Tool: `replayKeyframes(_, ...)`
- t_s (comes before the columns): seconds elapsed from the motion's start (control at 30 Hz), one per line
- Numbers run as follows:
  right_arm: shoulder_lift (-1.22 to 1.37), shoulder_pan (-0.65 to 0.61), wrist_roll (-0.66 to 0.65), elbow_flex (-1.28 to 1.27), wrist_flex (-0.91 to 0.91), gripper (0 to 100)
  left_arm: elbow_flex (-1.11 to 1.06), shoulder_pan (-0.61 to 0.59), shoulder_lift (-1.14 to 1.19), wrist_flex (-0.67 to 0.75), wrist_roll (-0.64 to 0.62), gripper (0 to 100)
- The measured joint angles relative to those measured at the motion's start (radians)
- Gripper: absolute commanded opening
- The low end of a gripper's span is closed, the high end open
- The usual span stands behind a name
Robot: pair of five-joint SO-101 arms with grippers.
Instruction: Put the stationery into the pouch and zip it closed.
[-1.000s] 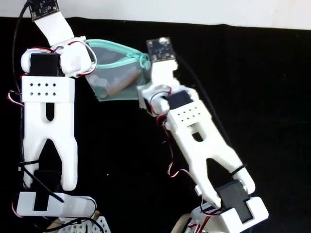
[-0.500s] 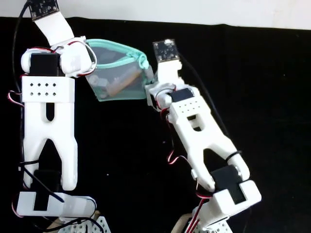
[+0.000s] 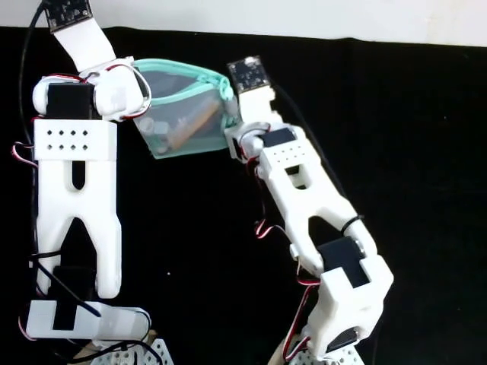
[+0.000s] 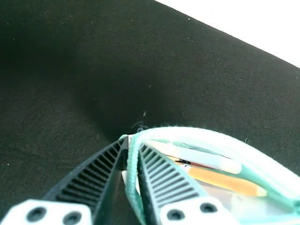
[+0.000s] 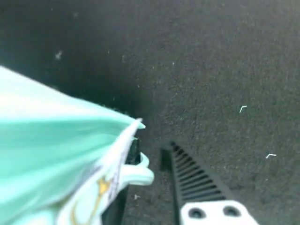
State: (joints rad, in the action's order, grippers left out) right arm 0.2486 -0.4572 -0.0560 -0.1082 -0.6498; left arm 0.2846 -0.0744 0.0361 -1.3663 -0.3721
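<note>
A teal pouch (image 3: 183,114) hangs between the two arms at the back of the black table. My left gripper (image 4: 129,147) is shut on the pouch's left end, its ribbed fingers (image 4: 161,180) pinching the teal edge. Through the pouch (image 4: 234,140) I see a white pen (image 4: 201,157) and an orange pencil (image 4: 225,180). My right gripper (image 5: 149,154) is at the pouch's right end (image 5: 47,140), its fingers a little apart. The teal zipper pull (image 5: 140,173) lies against one finger. The zip edge runs nearly straight along the top in the high view.
The black cloth (image 3: 411,152) covers the table, with free room to the right and in front of the pouch. A white wall strip (image 3: 304,19) runs along the back edge. Red and black cables hang from the right arm (image 3: 304,190).
The right arm has stretched forward and its wrist has shifted slightly left along the pouch's right end. The pouch's top edge has flattened. The left arm has stayed put.
</note>
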Motion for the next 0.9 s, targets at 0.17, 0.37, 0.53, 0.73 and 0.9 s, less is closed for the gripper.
replayKeyframes(0.17, 0.000, 0.052, -0.017, 0.002, -0.044, 0.6, 0.000, 0.002, 0.000, -0.002, 0.000, 1)
replayKeyframes(0.37, -0.012, 0.140, -0.017, 0.003, -0.092, 0.6, 0.000, 0.005, 0.000, -0.002, 0.000, 1)
replayKeyframes(0.53, -0.110, 0.187, -0.017, 0.003, -0.138, 0.6, 0.000, 0.000, 0.000, -0.002, 0.000, 1)
replayKeyframes(0.73, -0.224, 0.186, -0.017, 0.031, -0.215, 0.6, 0.000, 0.000, 0.000, -0.002, 0.000, 1)
replayKeyframes(0.9, -0.284, 0.181, -0.017, 0.172, -0.347, 0.6, 0.000, 0.000, 0.000, -0.002, 0.000, 1)
